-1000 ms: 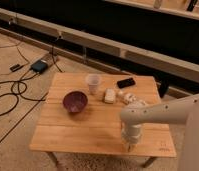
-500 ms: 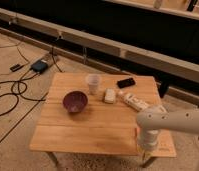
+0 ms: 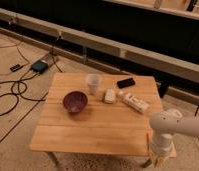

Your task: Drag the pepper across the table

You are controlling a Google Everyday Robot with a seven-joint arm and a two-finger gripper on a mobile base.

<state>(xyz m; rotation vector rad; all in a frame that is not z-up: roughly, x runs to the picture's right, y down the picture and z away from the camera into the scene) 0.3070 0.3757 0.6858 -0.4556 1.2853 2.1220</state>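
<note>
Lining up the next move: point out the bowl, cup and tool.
bowl (image 3: 75,101): camera view, inner hollow.
cup (image 3: 93,83): camera view, front wall.
tool (image 3: 158,159): camera view, lower end, at the table's near right corner.

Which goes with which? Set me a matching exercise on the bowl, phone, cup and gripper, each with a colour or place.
1. bowl
2. phone
3. cup
4. gripper

A. at the near right corner of the table
B. purple
C. black
D. pale, standing upright beyond the bowl

Pairs: 1-B, 2-C, 3-D, 4-A
</note>
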